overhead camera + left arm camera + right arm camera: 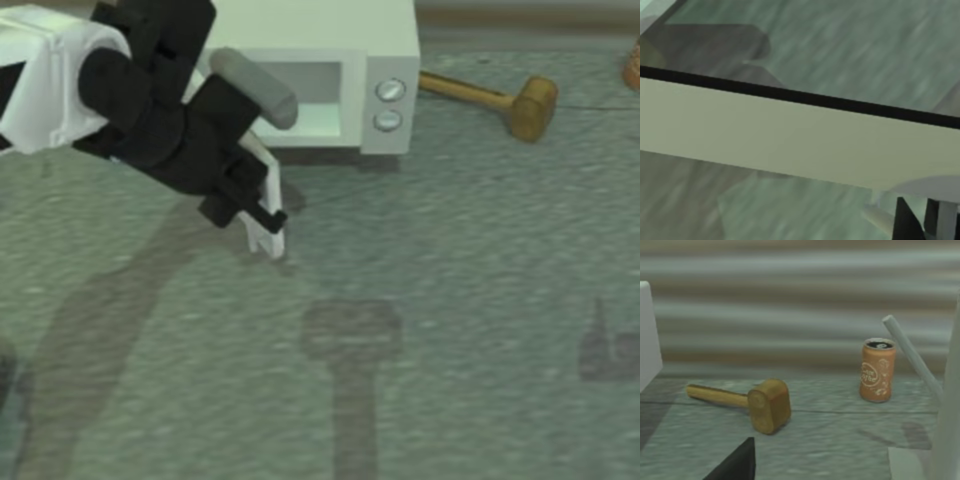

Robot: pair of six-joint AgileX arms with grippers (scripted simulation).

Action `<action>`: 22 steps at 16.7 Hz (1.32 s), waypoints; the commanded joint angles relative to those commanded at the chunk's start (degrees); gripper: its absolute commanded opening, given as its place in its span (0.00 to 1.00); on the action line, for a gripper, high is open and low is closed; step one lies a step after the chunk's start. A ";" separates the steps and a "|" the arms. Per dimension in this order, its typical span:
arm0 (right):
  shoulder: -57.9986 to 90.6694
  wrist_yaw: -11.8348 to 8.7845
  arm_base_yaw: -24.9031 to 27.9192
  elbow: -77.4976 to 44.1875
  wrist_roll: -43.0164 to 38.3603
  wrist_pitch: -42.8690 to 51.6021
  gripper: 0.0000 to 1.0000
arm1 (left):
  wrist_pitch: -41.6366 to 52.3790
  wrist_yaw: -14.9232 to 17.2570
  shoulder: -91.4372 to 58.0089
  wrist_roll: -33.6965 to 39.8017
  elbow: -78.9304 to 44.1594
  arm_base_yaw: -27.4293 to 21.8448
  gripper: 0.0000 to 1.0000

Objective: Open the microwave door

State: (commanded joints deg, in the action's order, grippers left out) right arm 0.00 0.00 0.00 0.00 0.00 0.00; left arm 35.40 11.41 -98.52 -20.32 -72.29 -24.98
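The microwave (330,60) sits at the far side of the table (460,300), cavity exposed. The microwave door (262,190) stands swung out from the front of the microwave, edge-on to the top camera (a rigid hinged panel, likely light and free-swinging, best pushed or hooked near its free outer edge). The left gripper (268,220) hangs against that edge; I cannot tell how its jaws stand. Right of the microwave lie a wooden mallet (500,98) and an orange can (878,370). The right gripper is out of sight.
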 joint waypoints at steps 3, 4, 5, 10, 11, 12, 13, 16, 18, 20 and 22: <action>0.00 0.00 0.00 0.00 0.00 0.00 1.00 | 0.00 0.00 0.00 0.00 0.00 0.00 0.00; 0.00 0.00 0.00 0.00 0.00 0.00 1.00 | 0.00 0.00 0.00 0.00 0.00 0.00 0.00; 0.00 0.00 0.00 0.00 0.00 0.00 1.00 | 0.00 0.00 0.00 0.00 0.00 0.00 0.00; 0.00 0.00 0.00 0.00 0.00 0.00 1.00 | 0.00 0.00 0.00 0.00 0.00 0.00 0.00; 0.00 0.00 0.00 0.00 0.00 0.00 1.00 | 0.00 0.00 0.00 0.00 0.00 0.00 0.00; 0.00 0.00 0.00 0.00 0.00 0.00 1.00 | 0.00 0.00 0.00 0.00 0.00 0.00 0.00; 0.00 0.00 0.00 0.00 0.00 0.00 1.00 | 0.00 0.00 0.00 0.00 0.00 0.00 0.00; 0.00 0.00 0.00 0.00 0.00 0.00 1.00 | 0.06 0.37 -0.08 -0.05 0.14 -0.14 0.00; 0.00 0.00 0.00 0.00 0.00 0.00 1.00 | 0.48 1.18 0.19 -1.83 0.29 0.55 0.00; 0.00 0.00 0.00 0.00 0.00 0.00 1.00 | 1.29 2.51 0.55 -4.75 0.71 1.80 0.00; 0.00 0.00 0.00 0.00 0.00 0.00 1.00 | 2.13 3.97 1.00 -7.91 1.18 3.15 0.00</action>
State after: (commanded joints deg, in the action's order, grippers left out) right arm 0.00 0.00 0.00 0.00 0.00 0.00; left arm 37.53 15.38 -97.52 -28.23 -71.11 -21.83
